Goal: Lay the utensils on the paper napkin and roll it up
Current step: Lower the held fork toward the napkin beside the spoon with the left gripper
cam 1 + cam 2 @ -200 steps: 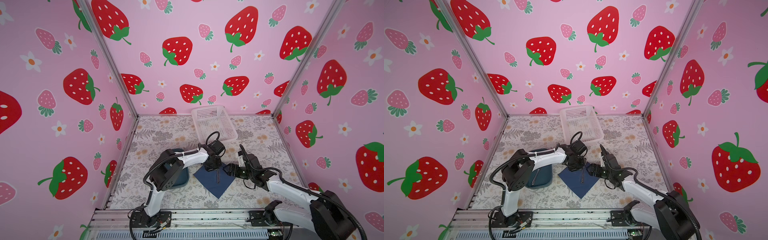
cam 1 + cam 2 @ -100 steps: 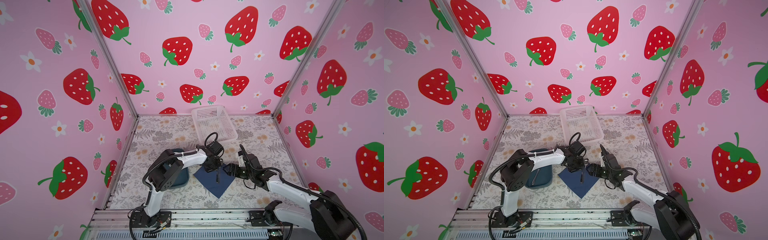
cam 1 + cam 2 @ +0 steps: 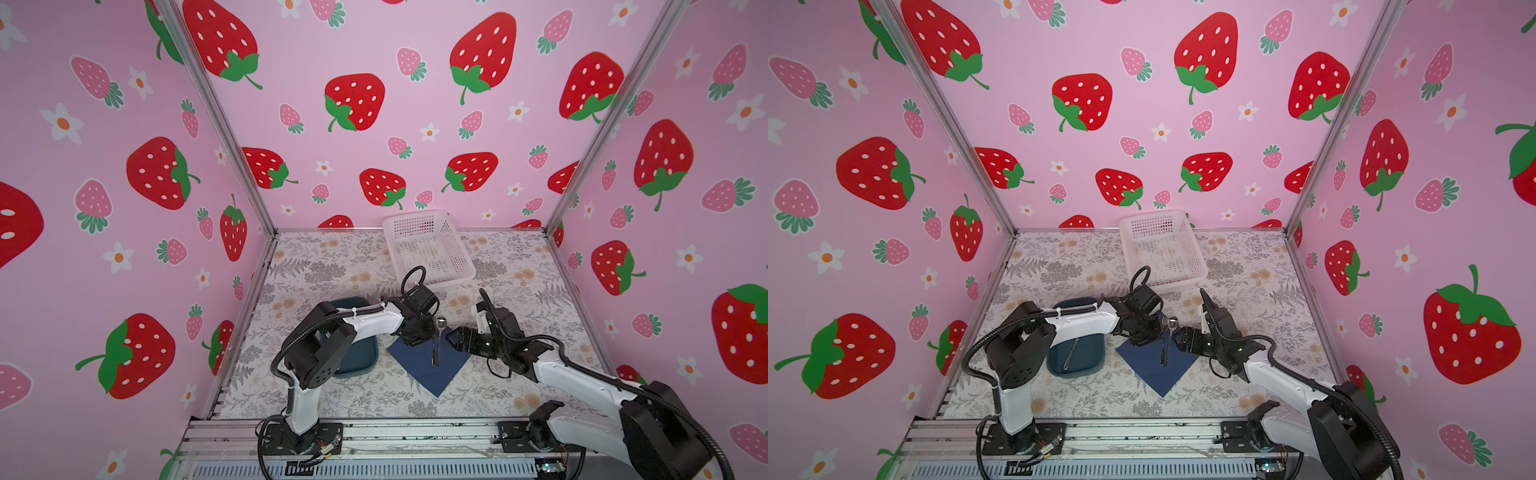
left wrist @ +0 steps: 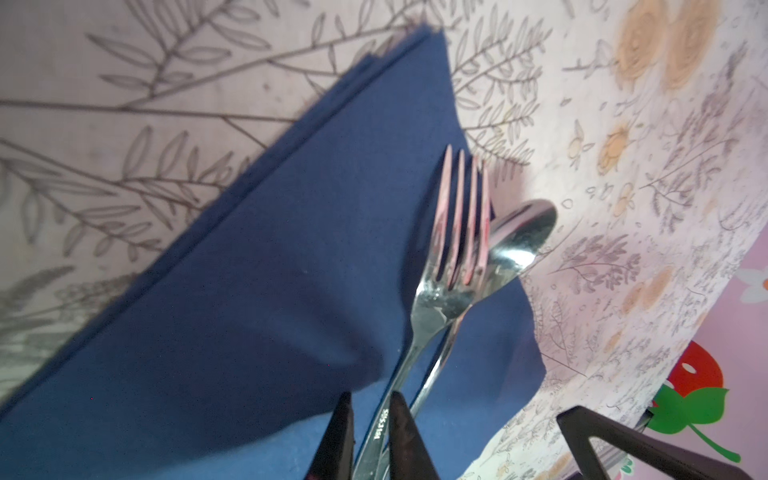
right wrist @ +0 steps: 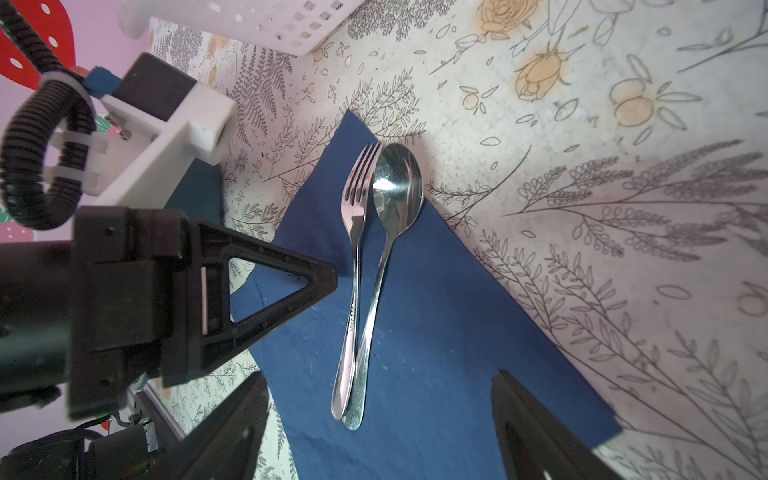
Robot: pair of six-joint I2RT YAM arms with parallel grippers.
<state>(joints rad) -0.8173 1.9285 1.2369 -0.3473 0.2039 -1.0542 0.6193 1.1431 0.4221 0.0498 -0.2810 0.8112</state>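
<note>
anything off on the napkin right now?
Yes. The spoon bowl overhangs the napkin edge onto the tablecloth, and its handle lies alongside the fork handle. The knife is still in the teal tray.

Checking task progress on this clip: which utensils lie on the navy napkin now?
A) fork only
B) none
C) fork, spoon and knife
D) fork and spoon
D: the fork and spoon lie together on the paper napkin, while the knife sits in the teal tray.

Left jaws astride fork (image 4: 432, 299) handle; napkin (image 3: 434, 381) near corner clear.
</note>
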